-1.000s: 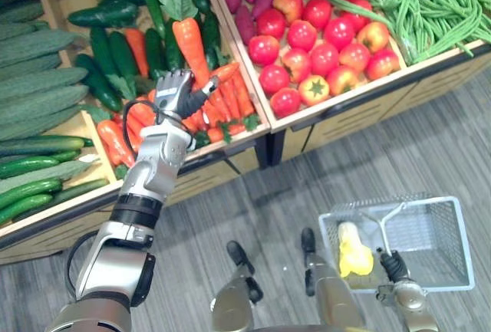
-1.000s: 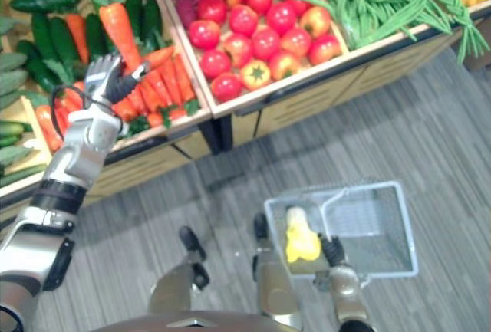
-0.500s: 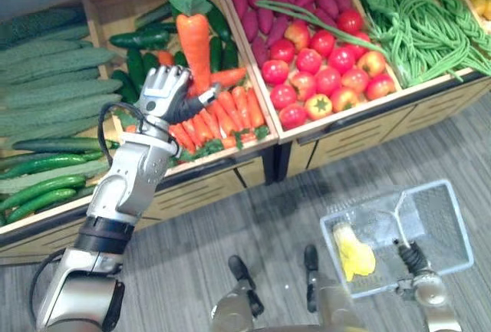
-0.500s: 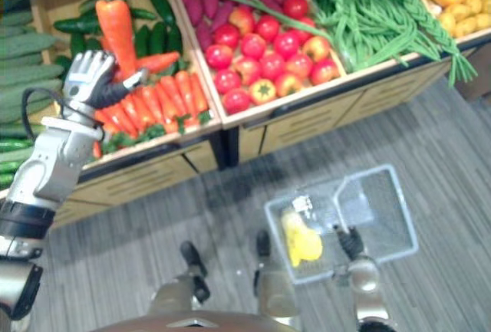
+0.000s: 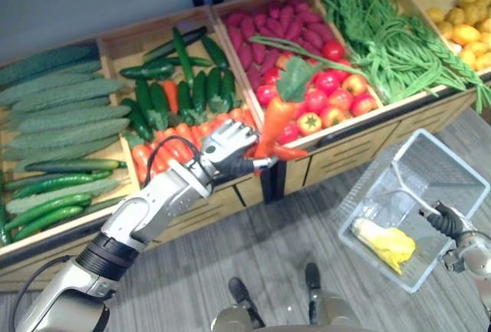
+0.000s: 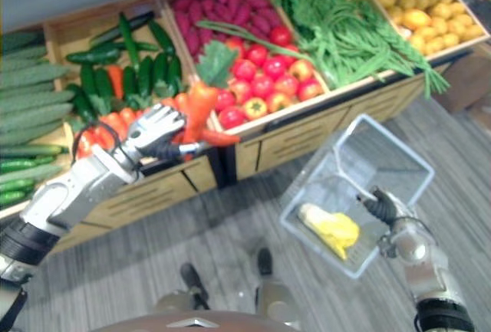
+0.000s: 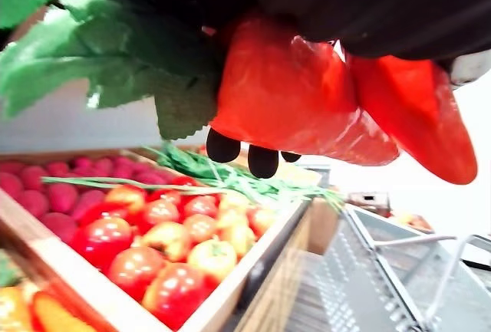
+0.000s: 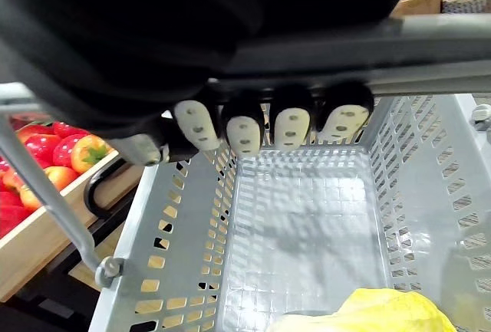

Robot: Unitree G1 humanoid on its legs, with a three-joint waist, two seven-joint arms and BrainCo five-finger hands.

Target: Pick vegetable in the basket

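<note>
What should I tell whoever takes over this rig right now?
Left hand: shut on a carrot, held up in front of the tomatoes.
Right hand: shut on the handle of the basket. The basket hangs tilted with a yellow item inside.
Done: carrot picked.
Left: carry it over to the basket and drop it in.

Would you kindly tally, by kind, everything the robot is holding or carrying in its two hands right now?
Carrots: 2, both gripped in the left hand
Basket: 1, held by its handle in the right hand
Yellow vegetable: 1, lying in the basket
Total: 4
</note>
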